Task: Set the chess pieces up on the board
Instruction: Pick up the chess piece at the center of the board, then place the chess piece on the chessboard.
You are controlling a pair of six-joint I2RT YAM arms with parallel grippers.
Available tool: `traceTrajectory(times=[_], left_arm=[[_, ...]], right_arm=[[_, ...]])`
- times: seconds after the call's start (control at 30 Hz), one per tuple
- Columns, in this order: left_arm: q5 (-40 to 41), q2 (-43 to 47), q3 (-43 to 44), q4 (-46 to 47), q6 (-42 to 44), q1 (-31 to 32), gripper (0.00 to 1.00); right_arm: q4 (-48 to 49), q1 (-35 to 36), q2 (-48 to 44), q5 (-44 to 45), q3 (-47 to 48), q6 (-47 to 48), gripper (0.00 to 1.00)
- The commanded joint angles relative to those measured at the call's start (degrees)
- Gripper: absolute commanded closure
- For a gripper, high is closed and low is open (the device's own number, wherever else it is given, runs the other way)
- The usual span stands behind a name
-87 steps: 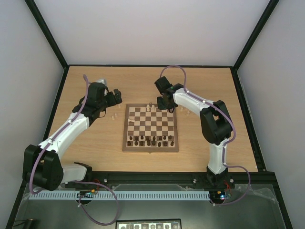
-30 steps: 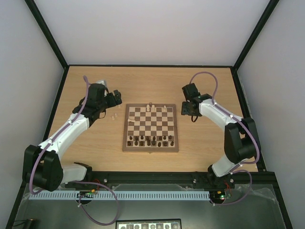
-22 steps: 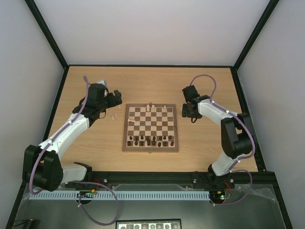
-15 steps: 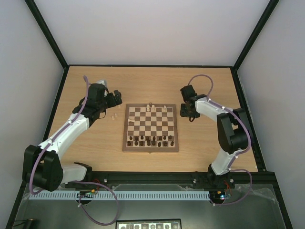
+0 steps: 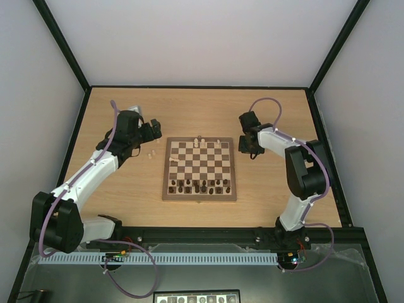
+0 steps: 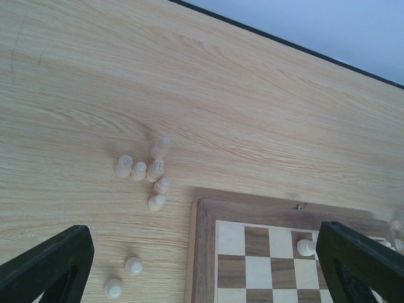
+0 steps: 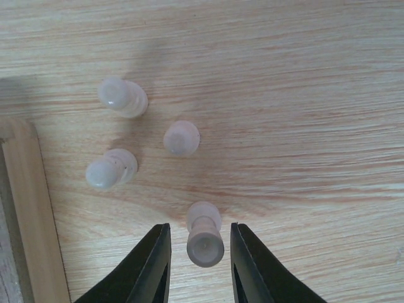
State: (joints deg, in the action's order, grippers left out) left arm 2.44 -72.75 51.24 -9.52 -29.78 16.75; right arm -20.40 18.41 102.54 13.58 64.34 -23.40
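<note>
The chessboard [image 5: 201,187] lies mid-table, with dark chessmen on its near rows and a few pale pieces [image 5: 199,141] on its far row. My right gripper [image 5: 251,151] is just off the board's right far corner. In the right wrist view it [image 7: 199,260] is open, its fingers [image 7: 154,265] either side of a pale piece [image 7: 204,235] standing on the table, with gaps on both sides. Three more pale pieces [image 7: 182,137] stand just beyond. My left gripper [image 5: 151,130] hovers wide open and empty above a cluster of pale pieces [image 6: 151,170] left of the board [image 6: 203,252].
Two more pale pieces [image 6: 124,276] stand on the table nearer the left gripper. One pale piece [image 6: 305,247] stands on a far-row square. The board's edge [image 7: 31,208] shows at the left of the right wrist view. Black frame rails border the table.
My right gripper left the board's far edge, where a pale piece now stands, swung right off the board and settled around a pale piece on the table. The left arm has not moved.
</note>
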Motion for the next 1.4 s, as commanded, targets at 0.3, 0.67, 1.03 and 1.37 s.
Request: traceTrajectory(times=[0.3,0.67,1.03,1.37], left_arm=[[-0.1,0.1,-0.1,1.1,0.1,0.1,0.01],[0.1,0.8,-0.2,0.5,0.2,0.1,0.0],[0.3,0.7,-0.1,0.4,0.0,0.1,0.01],[0.9,0.6,0.1,0.2,0.1,0.1,0.0]], right_arm=[[-0.5,-0.4,1.2,0.9,1.5,-0.3,0.87],[-3.7,0.1,-5.4,-1.9,3.4,-0.3,0.94],[-6.9,6.1,-2.8,-4.2,11.4,0.0,0.94],[-8.0,9.6,4.0,-4.2,15.4,0.0,0.94]])
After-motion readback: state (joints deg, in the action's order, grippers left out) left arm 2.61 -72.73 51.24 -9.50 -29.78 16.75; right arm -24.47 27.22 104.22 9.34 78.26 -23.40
